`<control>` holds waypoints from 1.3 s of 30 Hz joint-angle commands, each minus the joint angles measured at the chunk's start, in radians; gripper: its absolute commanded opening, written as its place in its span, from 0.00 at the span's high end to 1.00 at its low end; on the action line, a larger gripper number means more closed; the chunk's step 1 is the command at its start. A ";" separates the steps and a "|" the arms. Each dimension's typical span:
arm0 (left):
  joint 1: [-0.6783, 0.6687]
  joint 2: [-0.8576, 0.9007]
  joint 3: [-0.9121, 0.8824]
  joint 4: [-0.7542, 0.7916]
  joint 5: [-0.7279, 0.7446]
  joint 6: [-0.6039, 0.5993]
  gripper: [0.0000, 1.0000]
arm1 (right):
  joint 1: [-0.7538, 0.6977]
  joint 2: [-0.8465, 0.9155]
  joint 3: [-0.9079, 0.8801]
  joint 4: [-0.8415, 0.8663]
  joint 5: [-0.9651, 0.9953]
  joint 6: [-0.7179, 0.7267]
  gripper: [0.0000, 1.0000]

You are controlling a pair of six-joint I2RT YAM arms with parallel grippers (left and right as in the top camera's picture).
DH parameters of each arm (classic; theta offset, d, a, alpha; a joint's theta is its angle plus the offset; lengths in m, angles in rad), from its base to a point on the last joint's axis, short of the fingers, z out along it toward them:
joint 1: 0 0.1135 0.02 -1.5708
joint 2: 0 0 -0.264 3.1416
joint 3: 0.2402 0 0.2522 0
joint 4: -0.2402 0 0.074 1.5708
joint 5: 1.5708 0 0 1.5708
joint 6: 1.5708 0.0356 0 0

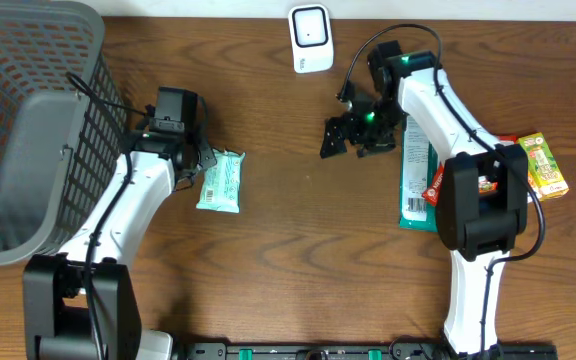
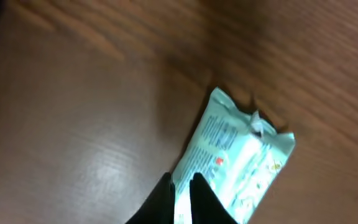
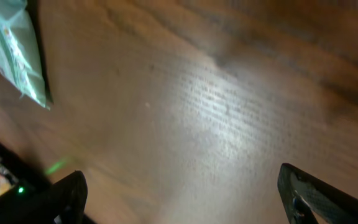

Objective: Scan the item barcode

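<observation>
From overhead, the pale green packet (image 1: pixel 219 182) lies flat on the table (image 1: pixel 298 250) at about 9 o'clock from the table's middle, well apart from the white scanner (image 1: pixel 310 38) at 12 o'clock. It looks like a soft, light film pouch, probably slippery and apt to sag. A hold on a sealed edge or short end therefore seems safer than squeezing its belly, and it would leave the printed face free for the scanner. The left gripper (image 1: pixel 204 166) reaches in from 7 o'clock on a slanting forearm. Its tip is at the packet's 9 o'clock edge, near the mesh basket (image 1: pixel 28 60). The right gripper (image 1: pixel 340 136) hangs at about 1 o'clock, its arm passing above a darker green pack (image 1: pixel 413 185) beside a juice box (image 1: pixel 546 165) at 3 o'clock. In the left wrist view, the two dark fingers (image 2: pixel 160 200) stand almost together above the packet's 7 o'clock edge with nothing between them. I judge that to be a thin pinch on the rim that could easily slip. In the right wrist view, the jaws are spread wide over bare wood with nothing between them, and the packet sits at the 10 o'clock corner.
</observation>
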 commanded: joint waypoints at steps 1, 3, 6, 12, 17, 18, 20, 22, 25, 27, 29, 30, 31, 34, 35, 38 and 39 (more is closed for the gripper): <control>0.002 0.030 -0.062 0.050 -0.048 0.002 0.87 | 0.005 -0.002 -0.013 0.011 0.021 0.027 0.06; 0.002 0.054 -0.064 0.062 -0.085 0.002 0.88 | 0.005 -0.002 -0.013 0.011 0.042 0.027 0.05; 0.002 0.097 -0.064 0.098 -0.102 0.014 0.88 | 0.005 -0.002 -0.013 0.010 0.061 0.027 0.04; 0.002 0.196 -0.064 0.165 -0.101 0.059 0.88 | 0.006 -0.002 -0.013 0.011 0.072 0.027 0.04; 0.002 0.243 -0.064 0.163 0.033 0.074 0.87 | 0.005 -0.002 -0.013 0.011 0.077 0.027 0.03; 0.001 0.246 -0.064 0.159 0.085 0.074 0.88 | 0.005 -0.002 -0.013 0.010 0.080 0.027 0.03; -0.006 0.247 -0.064 0.148 0.187 0.073 0.87 | 0.005 -0.002 -0.013 0.008 0.083 0.027 0.03; -0.019 0.247 -0.064 0.134 0.272 0.073 0.87 | 0.006 -0.002 -0.013 0.002 0.082 0.027 0.03; -0.047 0.247 -0.064 0.122 0.317 0.072 0.87 | 0.009 -0.002 -0.013 -0.009 0.081 0.035 0.02; -0.076 0.247 -0.064 0.122 0.319 0.065 0.87 | 0.011 -0.002 -0.013 -0.015 0.061 0.035 0.01; -0.104 0.247 -0.064 0.126 0.318 0.061 0.87 | 0.014 -0.002 -0.013 -0.023 0.022 0.035 0.01; -0.121 0.247 -0.064 0.127 0.317 0.053 0.86 | 0.016 -0.002 -0.013 -0.028 0.000 0.035 0.01; -0.134 0.247 -0.064 0.130 0.312 0.043 0.87 | 0.018 -0.002 -0.013 -0.032 -0.019 0.035 0.02; -0.161 0.247 -0.064 0.144 0.302 0.031 0.86 | 0.020 -0.002 -0.013 -0.052 -0.055 0.009 0.08; -0.165 0.247 -0.064 0.146 0.303 0.031 0.86 | 0.019 -0.006 -0.013 -0.065 -0.063 -0.015 0.19; -0.166 0.245 -0.064 0.133 0.304 0.031 0.86 | 0.007 -0.046 -0.013 -0.091 -0.095 -0.068 0.33; -0.166 0.241 -0.064 0.125 0.303 0.031 0.86 | 0.005 -0.067 -0.013 -0.091 -0.093 -0.067 0.33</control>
